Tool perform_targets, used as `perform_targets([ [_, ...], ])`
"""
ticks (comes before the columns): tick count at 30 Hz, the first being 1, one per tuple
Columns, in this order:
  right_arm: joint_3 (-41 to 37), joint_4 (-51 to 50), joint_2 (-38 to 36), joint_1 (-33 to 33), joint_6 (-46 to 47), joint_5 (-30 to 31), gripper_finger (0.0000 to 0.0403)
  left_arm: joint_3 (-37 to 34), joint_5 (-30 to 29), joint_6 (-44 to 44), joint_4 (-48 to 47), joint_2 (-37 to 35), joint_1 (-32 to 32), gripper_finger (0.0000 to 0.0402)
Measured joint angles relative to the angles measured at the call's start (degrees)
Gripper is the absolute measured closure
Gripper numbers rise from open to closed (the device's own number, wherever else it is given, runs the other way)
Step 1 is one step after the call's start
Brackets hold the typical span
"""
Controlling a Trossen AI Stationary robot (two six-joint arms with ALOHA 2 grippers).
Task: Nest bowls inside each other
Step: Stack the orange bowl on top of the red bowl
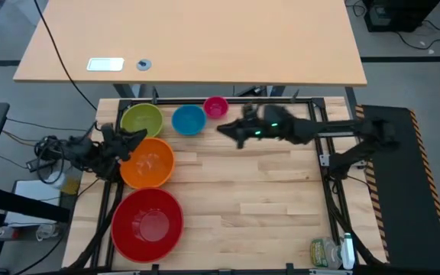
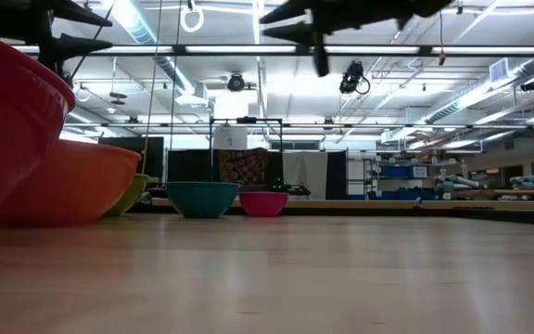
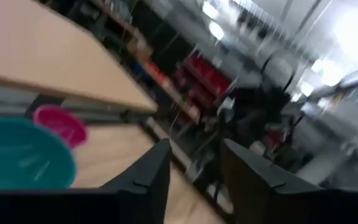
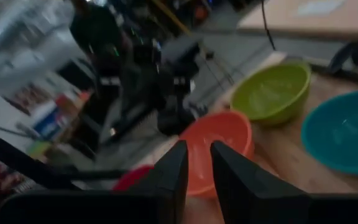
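Observation:
Five bowls stand upright on their bases on the wooden table [image 1: 250, 191]. The red bowl [image 1: 147, 221] is at the near left and the orange bowl [image 1: 147, 162] just beyond it. The lime green bowl [image 1: 141, 120], blue bowl [image 1: 189, 120] and pink bowl [image 1: 215, 106] line the far edge. My left gripper [image 1: 138, 137] hangs open over the gap between the orange and green bowls, with nothing between its fingers [image 3: 157, 171]. My right gripper [image 1: 224, 128] is up in the air right of the blue bowl. It points toward the table's left with a narrow empty gap between its fingers [image 4: 174, 174].
A second tabletop [image 1: 205, 46] beyond the far edge carries a white device [image 1: 105, 64] and a small ring [image 1: 143, 65]. Cables [image 1: 48, 149] lie off the left edge. A bottle [image 1: 325, 252] stands at the near right corner. Bare wood spans the table's middle and right.

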Motion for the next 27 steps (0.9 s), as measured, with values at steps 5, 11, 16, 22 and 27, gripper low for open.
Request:
perform_targets([
  [5, 12.7, -9.8, 11.3, 4.1, -1.8, 3.5, 0.0321, 4.1, 3.9, -6.7, -13.7, 3.0, -0.7, 0.0194],
  [11, 26.1, -14.8, 23.3, 6.7, -2.3, 4.8, 0.0321, 5.3, 12.8, -9.7, -16.5, 6.0, -0.7, 0.0171],
  [16, 34.2, -16.3, 32.5, 7.2, -0.3, 3.4, 0.0298, 5.3, 14.6, -9.1, -17.2, 7.1, -0.7, 0.0182],
  [22, 41.7, -19.5, 40.9, 6.7, 4.7, 0.4, 0.0213, 5.3, 14.0, -8.9, -17.1, 7.4, -0.7, 0.0196],
  [27, 47.6, -27.4, 45.2, 6.7, 9.3, 6.2, 0.0166, 5.3, 10.7, -7.7, -17.1, 7.4, -0.7, 0.0198],
])
